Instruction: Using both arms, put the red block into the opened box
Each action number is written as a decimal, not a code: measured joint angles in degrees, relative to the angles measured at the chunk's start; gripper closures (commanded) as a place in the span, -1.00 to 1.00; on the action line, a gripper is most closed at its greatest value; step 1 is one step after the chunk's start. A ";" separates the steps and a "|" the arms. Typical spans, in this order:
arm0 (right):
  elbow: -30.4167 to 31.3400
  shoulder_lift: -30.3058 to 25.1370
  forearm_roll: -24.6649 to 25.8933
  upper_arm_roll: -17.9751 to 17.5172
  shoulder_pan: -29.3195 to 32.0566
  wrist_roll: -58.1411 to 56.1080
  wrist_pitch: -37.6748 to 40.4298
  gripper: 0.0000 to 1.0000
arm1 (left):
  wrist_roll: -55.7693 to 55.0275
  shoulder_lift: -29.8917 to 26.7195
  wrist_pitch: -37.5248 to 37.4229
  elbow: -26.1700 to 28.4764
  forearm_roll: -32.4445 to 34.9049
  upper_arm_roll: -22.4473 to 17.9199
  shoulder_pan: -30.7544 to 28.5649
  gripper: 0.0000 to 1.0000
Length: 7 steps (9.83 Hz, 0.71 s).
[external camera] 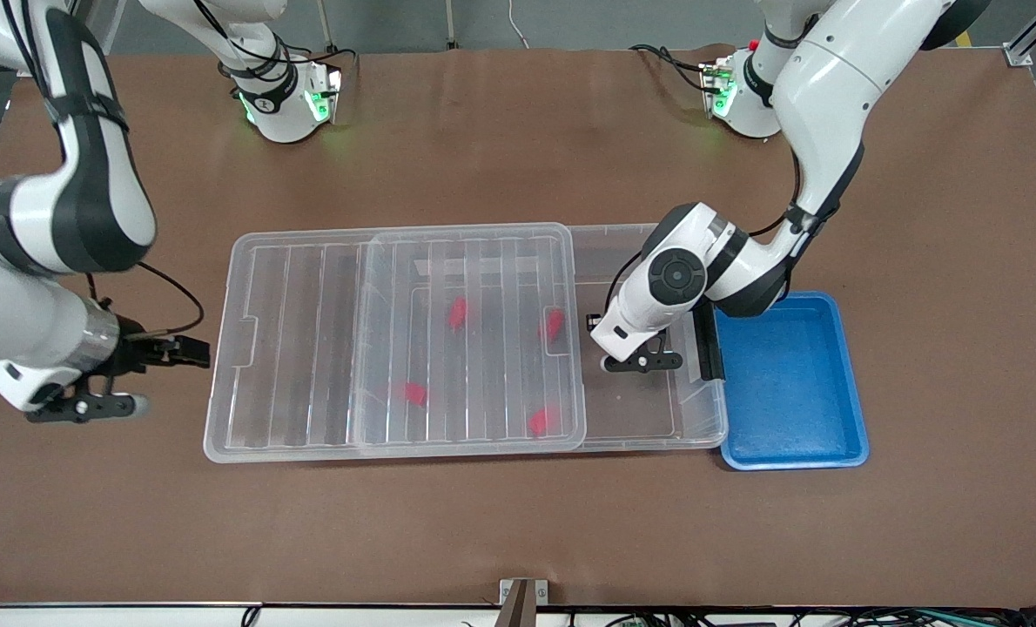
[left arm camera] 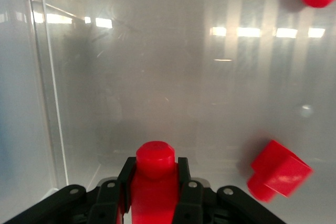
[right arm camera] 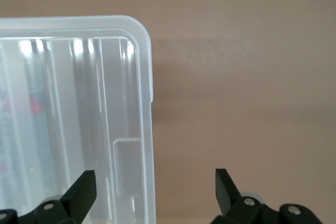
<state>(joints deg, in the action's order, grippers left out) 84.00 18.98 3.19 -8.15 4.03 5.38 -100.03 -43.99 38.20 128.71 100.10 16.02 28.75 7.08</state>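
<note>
1. The right hand (external camera: 189,351), black and two-fingered, is held released over the brown counter (external camera: 518,531) beside the ribbed clear lid (external camera: 396,340).
2. The glossy red block (left arm camera: 155,174) is grasped by the left hand (external camera: 635,359) inside the clear plastic box (external camera: 640,427).

Open part of box: we see the box (external camera: 649,435) uncovered only at the left arm's end, where the left hand (external camera: 595,335) sits low inside, clamped on the red block (left arm camera: 155,179).
Lid: the ribbed lid (external camera: 396,340) covers the rest and overhangs toward the right arm's end, blocking entry from above.
Handle end: the black handle (external camera: 708,344) and the blue tray (external camera: 792,383) crowd that short end.
Right hand: the right hand (external camera: 189,351), fingers spread, moves just beside the lid's edge.
Table: the table (external camera: 518,531) nearer the front camera lies bare.
</note>
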 measured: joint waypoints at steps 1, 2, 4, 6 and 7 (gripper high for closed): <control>-0.15 -3.51 -0.05 1.09 0.01 2.22 1.66 -1.00 | -1.35 0.96 0.42 0.13 2.90 0.00 0.04 0.95; -0.18 -6.84 -0.37 2.73 0.04 2.94 3.37 -1.00 | -2.58 1.99 1.27 0.22 5.41 0.00 0.04 0.91; -0.17 -11.81 -2.83 6.66 0.12 2.98 8.87 -1.00 | -3.56 3.54 2.55 0.24 7.43 -0.01 0.04 0.22; -0.16 -15.64 -4.67 11.09 0.21 0.92 13.52 -1.00 | -3.56 3.79 2.85 0.15 7.48 -0.02 0.00 -1.00; -0.15 -16.95 -4.80 12.95 0.26 -2.43 14.90 -1.00 | -3.56 3.77 2.87 -0.05 7.49 -0.03 -0.15 -1.00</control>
<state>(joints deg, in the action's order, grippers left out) 83.85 2.02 -1.61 4.79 4.29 2.95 -85.12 -47.55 41.97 131.59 100.04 23.50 28.72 6.93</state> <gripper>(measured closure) 0.000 0.520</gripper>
